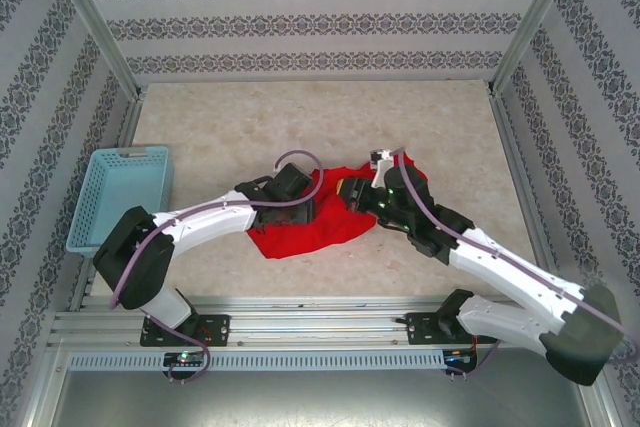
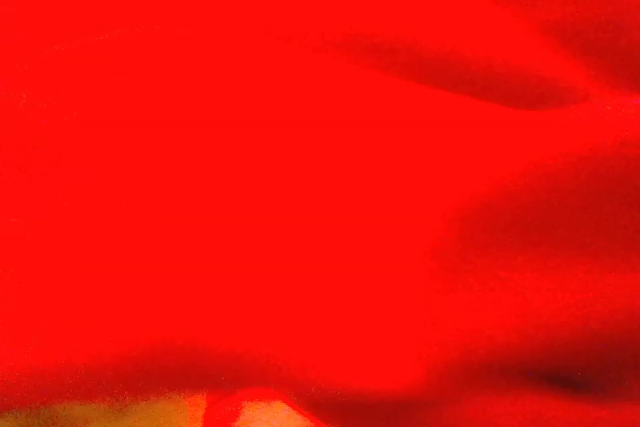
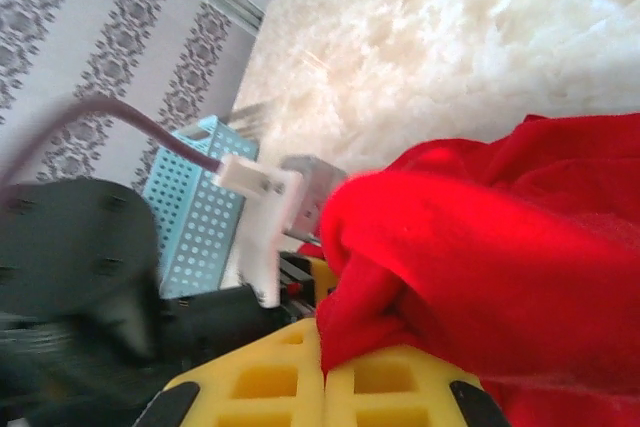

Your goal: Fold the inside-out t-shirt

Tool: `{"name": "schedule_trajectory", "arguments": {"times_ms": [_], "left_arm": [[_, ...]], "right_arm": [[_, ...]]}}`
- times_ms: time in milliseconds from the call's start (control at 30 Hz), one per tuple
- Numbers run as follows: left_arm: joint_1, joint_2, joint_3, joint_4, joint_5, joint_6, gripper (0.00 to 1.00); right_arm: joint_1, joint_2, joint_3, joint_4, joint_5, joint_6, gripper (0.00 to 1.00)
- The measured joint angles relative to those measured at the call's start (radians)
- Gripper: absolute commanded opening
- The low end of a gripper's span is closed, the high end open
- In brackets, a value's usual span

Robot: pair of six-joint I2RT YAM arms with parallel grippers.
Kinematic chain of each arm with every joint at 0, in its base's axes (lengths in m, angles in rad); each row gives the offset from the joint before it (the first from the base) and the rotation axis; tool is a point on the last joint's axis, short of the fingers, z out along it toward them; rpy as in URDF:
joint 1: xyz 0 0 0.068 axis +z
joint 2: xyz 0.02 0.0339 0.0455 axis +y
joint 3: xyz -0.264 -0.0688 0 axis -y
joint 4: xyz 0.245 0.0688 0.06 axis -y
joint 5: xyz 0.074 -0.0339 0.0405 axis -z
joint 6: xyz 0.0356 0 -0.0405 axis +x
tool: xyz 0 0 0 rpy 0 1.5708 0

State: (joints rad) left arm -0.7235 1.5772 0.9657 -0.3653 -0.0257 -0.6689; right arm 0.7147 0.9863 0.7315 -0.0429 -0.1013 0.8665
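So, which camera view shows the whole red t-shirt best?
The top external view: the t-shirt lies crumpled on the table, most of its outline visible. The left wrist view gives close-up creased red cloth, no outline. The right wrist view shows one bunched fold at the right gripper.

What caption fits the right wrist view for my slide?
Right claw pinching a bunched fold of the red t-shirt, light blue mesh basket behind.

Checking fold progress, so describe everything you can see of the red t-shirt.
The bright red soft-cloth t-shirt lies crumpled in a wrinkled heap on the pale marbled tabletop, unfolded, no print showing. The right gripper has a bunched fold pinched between its yellow jaws; the left gripper rests against the heap's left side, its camera close against the cloth.
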Motion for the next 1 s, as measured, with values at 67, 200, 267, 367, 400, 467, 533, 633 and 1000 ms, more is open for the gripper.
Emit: {"name": "schedule_trajectory", "arguments": {"times_ms": [67,200,267,367,400,467,533,633,1000], "left_arm": [[0.019,0.0,-0.048,0.046,0.011,-0.005,0.43],[0.058,-0.001,-0.101,0.128,0.032,-0.013,0.37],[0.064,-0.001,-0.109,0.144,0.045,-0.013,0.37],[0.064,-0.001,-0.111,0.164,0.067,-0.013,0.37],[0.063,-0.001,-0.111,0.17,0.072,-0.013,0.36],[0.059,-0.002,-0.109,0.177,0.08,-0.012,0.31],[0.056,-0.002,-0.108,0.19,0.099,-0.009,0.23],[0.055,-0.002,-0.108,0.221,0.128,-0.005,0.11],[-0.012,-0.03,-0.123,0.296,0.174,0.013,0.0]], "right_arm": [[-0.029,-0.039,-0.019,-0.011,-0.025,0.009,0.0],[-0.059,-0.055,-0.072,-0.039,-0.073,0.029,0.0],[-0.061,-0.061,-0.096,-0.041,-0.084,0.03,0.0],[-0.069,-0.071,-0.116,-0.026,-0.097,0.029,0.0],[-0.07,-0.074,-0.127,-0.013,-0.1,0.029,0.0],[-0.072,-0.074,-0.158,0.004,-0.098,0.029,0.0],[-0.078,-0.06,-0.198,0.009,-0.083,0.029,0.03],[-0.095,-0.023,-0.22,-0.022,-0.041,0.03,0.28],[0.023,-0.022,-0.068,-0.315,0.233,-0.093,0.49]]}}
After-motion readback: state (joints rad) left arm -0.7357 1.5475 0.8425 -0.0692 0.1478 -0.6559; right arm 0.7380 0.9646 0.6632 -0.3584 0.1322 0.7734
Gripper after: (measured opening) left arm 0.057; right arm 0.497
